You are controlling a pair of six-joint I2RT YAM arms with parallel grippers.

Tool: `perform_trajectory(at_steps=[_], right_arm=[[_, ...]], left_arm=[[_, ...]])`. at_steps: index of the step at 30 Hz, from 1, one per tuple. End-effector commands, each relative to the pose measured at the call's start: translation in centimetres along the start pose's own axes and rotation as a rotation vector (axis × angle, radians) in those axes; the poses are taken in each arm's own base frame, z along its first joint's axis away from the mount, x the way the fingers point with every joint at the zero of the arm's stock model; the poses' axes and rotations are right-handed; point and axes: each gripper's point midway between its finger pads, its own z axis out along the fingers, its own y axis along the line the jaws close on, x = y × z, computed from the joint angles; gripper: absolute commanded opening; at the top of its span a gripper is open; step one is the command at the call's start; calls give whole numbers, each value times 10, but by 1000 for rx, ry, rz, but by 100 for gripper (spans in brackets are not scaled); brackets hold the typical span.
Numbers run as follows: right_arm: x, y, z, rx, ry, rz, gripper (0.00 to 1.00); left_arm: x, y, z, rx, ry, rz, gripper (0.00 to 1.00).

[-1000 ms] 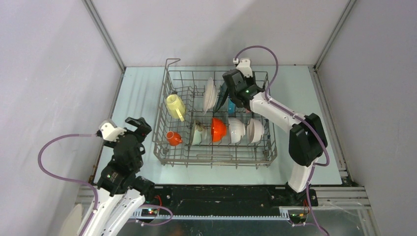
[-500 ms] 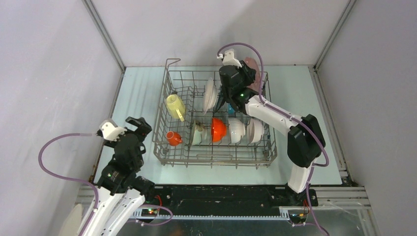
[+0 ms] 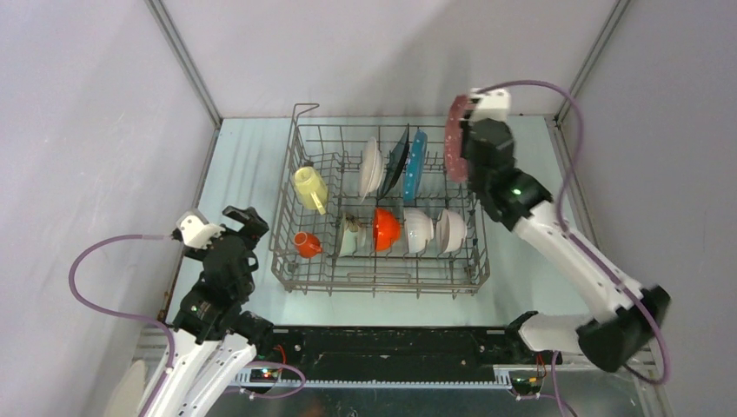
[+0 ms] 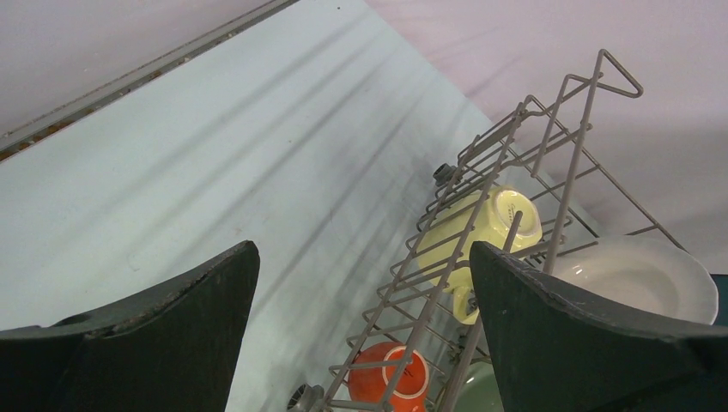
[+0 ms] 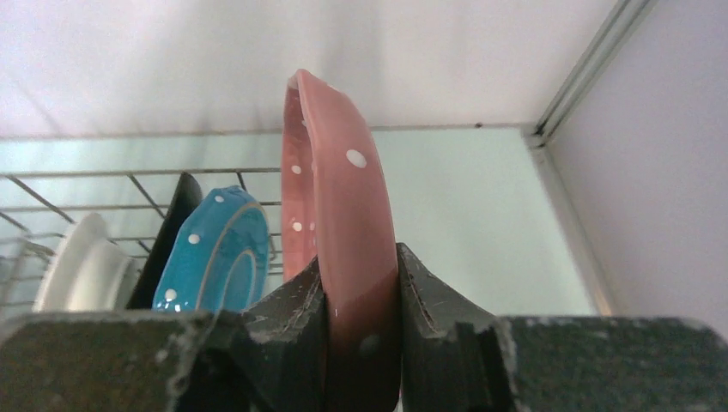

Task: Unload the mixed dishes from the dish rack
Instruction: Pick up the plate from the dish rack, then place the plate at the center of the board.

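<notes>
The grey wire dish rack (image 3: 287, 261) stands mid-table. Its back row holds a white plate (image 3: 371, 166), a black plate (image 3: 398, 157) and a blue plate (image 3: 416, 162). The front row holds an orange bowl (image 3: 386, 228), white bowls (image 3: 419, 230), a pale green bowl (image 3: 348, 240) and an orange mug (image 3: 306, 244), with a pale yellow cup (image 3: 309, 186) behind the mug. My right gripper (image 3: 465, 156) is shut on the pink dotted plate (image 3: 454, 135), held on edge above the rack's back right corner; it also shows in the right wrist view (image 5: 343, 206). My left gripper (image 3: 242, 219) is open and empty, left of the rack.
The left wrist view shows the rack's left wall (image 4: 481, 223), the yellow cup (image 4: 481, 225) and the orange mug (image 4: 391, 375). The enclosure's walls and metal posts (image 3: 187, 69) surround the table.
My right arm lifted the pink plate out of the rack's back row and swung it up and right, to the back right corner. The left arm has not moved.
</notes>
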Motion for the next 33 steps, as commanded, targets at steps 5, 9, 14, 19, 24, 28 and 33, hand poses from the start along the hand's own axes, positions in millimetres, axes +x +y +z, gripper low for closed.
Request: perform_trajectory(at_steps=[5,9,14,19,24,28,33], right_arm=[[-4,-86,-32,-16,-104,584,0],[25,-148,-60,131,-161,780,0],[83,-204,-84,354,-145,880,0],[128,-231,-99,497,-112,956,0],[189,-231,-94,563,-22,1040,0],[228,-226,-84,559,28,1086,0],[255,-221,-76,534,60,1110,0]], left_arm=[[-5,4,1,-19,-37,-23,100],[-6,6,0,-15,-46,-34,100],[-5,4,1,-12,-42,-31,100],[-3,2,2,-15,-33,-20,100],[-3,4,2,-24,-34,-18,100],[-3,4,2,-22,-36,-28,100],[-3,4,1,-18,-33,-29,100]])
